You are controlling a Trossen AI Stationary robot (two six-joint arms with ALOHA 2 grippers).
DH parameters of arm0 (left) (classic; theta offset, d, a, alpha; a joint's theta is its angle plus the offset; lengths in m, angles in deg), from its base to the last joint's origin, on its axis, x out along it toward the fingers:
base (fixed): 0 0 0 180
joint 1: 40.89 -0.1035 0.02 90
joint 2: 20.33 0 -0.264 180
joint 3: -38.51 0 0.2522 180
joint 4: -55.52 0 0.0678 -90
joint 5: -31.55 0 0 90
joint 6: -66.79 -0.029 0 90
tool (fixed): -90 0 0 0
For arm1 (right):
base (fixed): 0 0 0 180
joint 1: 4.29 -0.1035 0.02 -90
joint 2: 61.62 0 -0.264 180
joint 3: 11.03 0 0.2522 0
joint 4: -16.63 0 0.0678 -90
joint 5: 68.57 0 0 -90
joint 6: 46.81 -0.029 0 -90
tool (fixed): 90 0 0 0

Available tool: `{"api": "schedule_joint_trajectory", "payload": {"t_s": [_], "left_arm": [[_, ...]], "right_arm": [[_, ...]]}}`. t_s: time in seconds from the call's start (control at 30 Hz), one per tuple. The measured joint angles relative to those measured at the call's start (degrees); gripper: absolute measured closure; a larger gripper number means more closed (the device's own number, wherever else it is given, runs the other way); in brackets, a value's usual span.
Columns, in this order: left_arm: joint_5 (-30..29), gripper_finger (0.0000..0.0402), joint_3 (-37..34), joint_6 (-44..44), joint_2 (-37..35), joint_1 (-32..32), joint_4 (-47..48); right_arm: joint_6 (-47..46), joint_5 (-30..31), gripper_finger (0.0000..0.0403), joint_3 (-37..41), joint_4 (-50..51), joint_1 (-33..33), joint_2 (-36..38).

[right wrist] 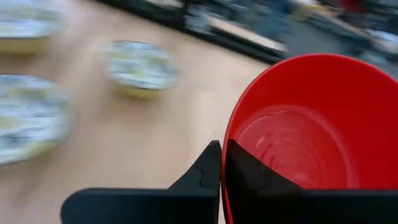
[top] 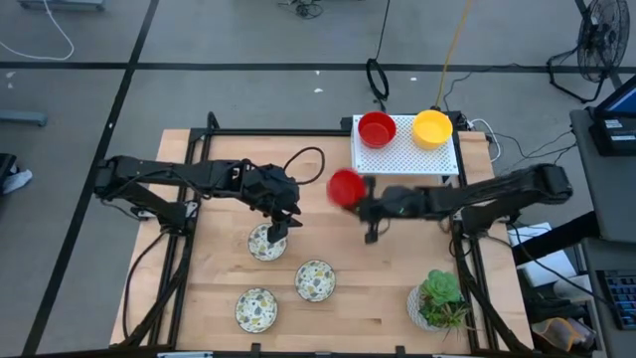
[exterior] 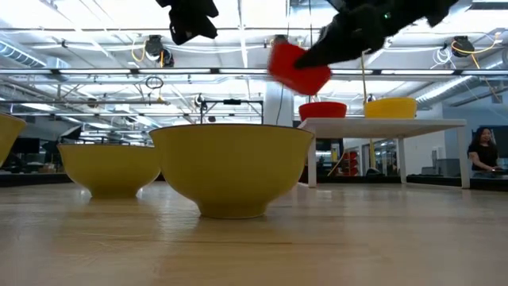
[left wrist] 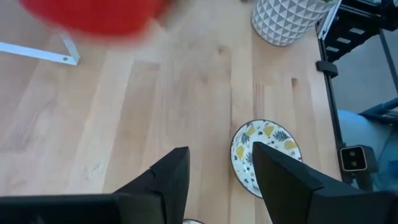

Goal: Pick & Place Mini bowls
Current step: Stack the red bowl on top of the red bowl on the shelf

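Observation:
My right gripper is shut on a red mini bowl, held in the air between the white rack and the speckled bowls; the low view shows the bowl high above the table. A second red bowl and a yellow bowl sit on the rack. Three speckled bowls rest on their bases on the table. My left gripper is open and empty above the nearest speckled bowl's far edge; its wrist view shows another speckled bowl beyond its fingers. My right gripper pinches the red bowl's rim, one finger inside the bowl and one outside against its wall. The fingers reach it roughly level from the table's right side. The bowl is lifted clear of the table and tilted.
A white pot with a green plant stands at the table's near right corner. The rack's leg stands on the table at its far side. Bare wood lies between the rack and the speckled bowls.

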Motion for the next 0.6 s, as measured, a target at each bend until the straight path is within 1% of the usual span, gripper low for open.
{"api": "schedule_joint_trajectory", "payload": {"t_s": [0.07,0.17,0.33,0.47,0.5,0.6], "left_arm": [[-0.05,0.0222,0.0,-0.98,0.0,-0.02,-0.04],[-0.1,0.0222,-0.02,-2.43,0.0,-0.22,-0.23],[-1.56,0.0222,-0.02,-3.82,0.0,-0.79,-0.24],[-1.59,0.0222,-0.02,-3.95,0.0,-1.45,-0.19],[-1.57,0.0222,-0.02,-3.95,0.0,-1.65,-0.19],[-1.56,0.0222,-0.02,-4.22,0.0,-2.14,-0.07]], "right_arm": [[-0.4,4.96,0.0402,-1.4,4.0,2.66,3.41],[-0.58,8.13,0.0402,-4.27,10.48,7.88,6.86],[-2.57,7.82,0.0402,-11.28,20.08,18.21,7.01],[-2.62,7.47,0.0402,-15.29,23.58,25.59,4.95],[-3.05,6.11,0.0402,-15.99,23.02,27.41,4.27],[-5.94,-0.9,0.0402,-16.4,23.37,32.12,2.39]]}}
